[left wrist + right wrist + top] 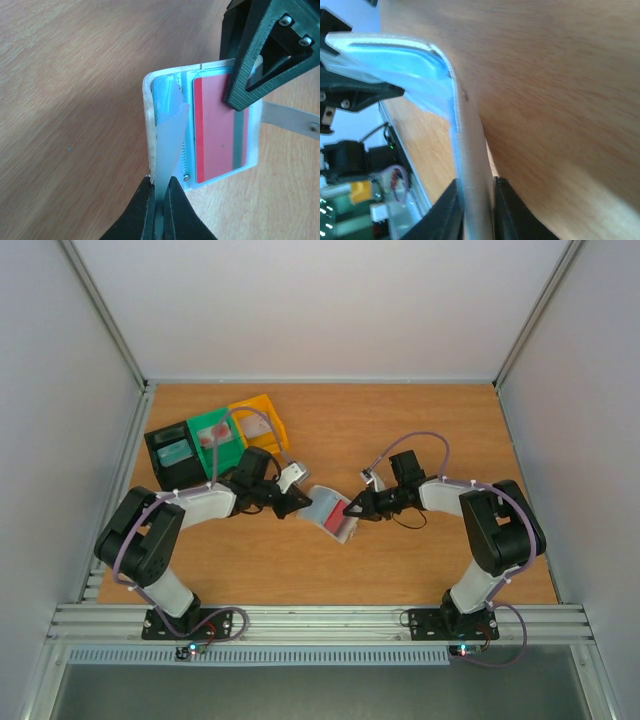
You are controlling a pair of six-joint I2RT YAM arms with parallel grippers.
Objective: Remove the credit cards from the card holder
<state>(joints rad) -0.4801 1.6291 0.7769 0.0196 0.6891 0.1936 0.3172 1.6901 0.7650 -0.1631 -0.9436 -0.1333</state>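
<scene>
The card holder (327,510) lies spread open at mid-table between both grippers. In the left wrist view its right pocket holds a reddish-pink credit card (214,135) with a dark stripe. The left pocket (161,100) looks pale bluish; I cannot make out a card there. My left gripper (160,202) is shut on a translucent flap (170,135) of the holder. My right gripper (476,212) is shut on the holder's opposite edge (470,150), which rises and bends over to the left. One right finger (257,55) covers the red card's far end.
Black (170,455), green (213,433) and yellow (262,418) bins stand in a row at the back left, each with something small inside. The left arm (190,505) stretches just in front of them. Grey walls enclose the wooden table (400,430).
</scene>
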